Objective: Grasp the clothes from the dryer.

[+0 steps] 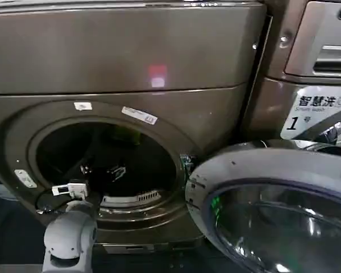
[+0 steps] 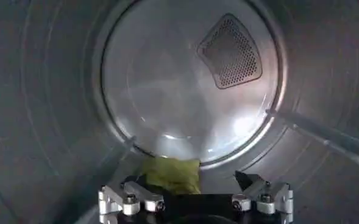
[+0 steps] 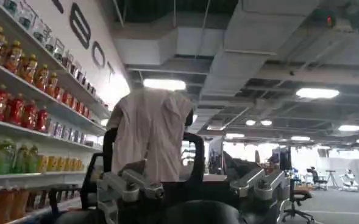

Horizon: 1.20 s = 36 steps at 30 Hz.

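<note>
Ahead of our left hand (image 2: 195, 193) the steel drum of the dryer (image 1: 125, 62) closes round on every side. Its round back plate faces us, with a perforated vent patch (image 2: 230, 52) set in the plate well beyond the hand. A raised paddle rib (image 2: 328, 135) runs along the drum wall, off to one side and farther in than the fingers.

The clothes (image 2: 171, 174), a small yellow-green piece, lie on the drum floor right in front of the hand, in line with the gap between the fingers and at the foot of the back plate. Nothing lies between hand and cloth. The fingers (image 2: 127, 198) stand spread apart and hold nothing; the cloth sits just past their tips, and whether it touches them we cannot tell.

From the head view, our left arm (image 1: 71, 230) rises from below and passes through the round porthole, the wrist already inside the dark drum. The open door (image 1: 273, 210), with its glass bowl, swings out to the right of the arm and stays clear of it. A white sticker with a "1" (image 1: 317, 111) sits on the panel beyond the door.

Our right hand (image 3: 191, 182) is raised away from the machine with its fingers wide and empty, facing a room with shelves of bottled drinks (image 3: 21, 115) and a pale garment (image 3: 149, 131) draped on a dark frame in front of it.
</note>
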Tool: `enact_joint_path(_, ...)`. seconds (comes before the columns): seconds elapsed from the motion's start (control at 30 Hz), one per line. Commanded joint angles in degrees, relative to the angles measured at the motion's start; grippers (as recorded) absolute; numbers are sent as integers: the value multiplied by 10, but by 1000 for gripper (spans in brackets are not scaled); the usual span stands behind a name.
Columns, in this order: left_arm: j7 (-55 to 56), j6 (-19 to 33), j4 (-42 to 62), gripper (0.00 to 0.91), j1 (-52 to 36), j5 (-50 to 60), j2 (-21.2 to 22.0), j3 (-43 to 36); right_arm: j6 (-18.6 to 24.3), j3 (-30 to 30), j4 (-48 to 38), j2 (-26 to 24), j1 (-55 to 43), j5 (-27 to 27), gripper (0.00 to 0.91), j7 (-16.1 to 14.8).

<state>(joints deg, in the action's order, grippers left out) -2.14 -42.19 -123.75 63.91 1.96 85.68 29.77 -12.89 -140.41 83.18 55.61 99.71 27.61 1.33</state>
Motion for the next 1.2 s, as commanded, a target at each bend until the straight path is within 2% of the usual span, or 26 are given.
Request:
enact_joint_path(0.03,0,-28,1,907,-1,1,0,0,0,0,0,0,0,0,907,0)
enact_joint_path(0.5,0,-28,1,907,1,2,0,-1,3,0,-1,3,2,-1,907,0)
enact_joint_path(0.83,5,-22,33,907,-20,32,2,-6,22,0,-11,2,6,-17,907,6)
enact_joint_path(1.03,8,65,134,907,-93,66,4,-10,31,1,-16,2,5,-18,907,2)
enact_joint_path(1.13,2,65,201,907,-150,38,1,-6,32,5,-16,1,3,-18,907,1)
enact_joint_path(1.2,5,95,262,907,-203,53,2,0,31,9,-14,0,1,-18,907,0)
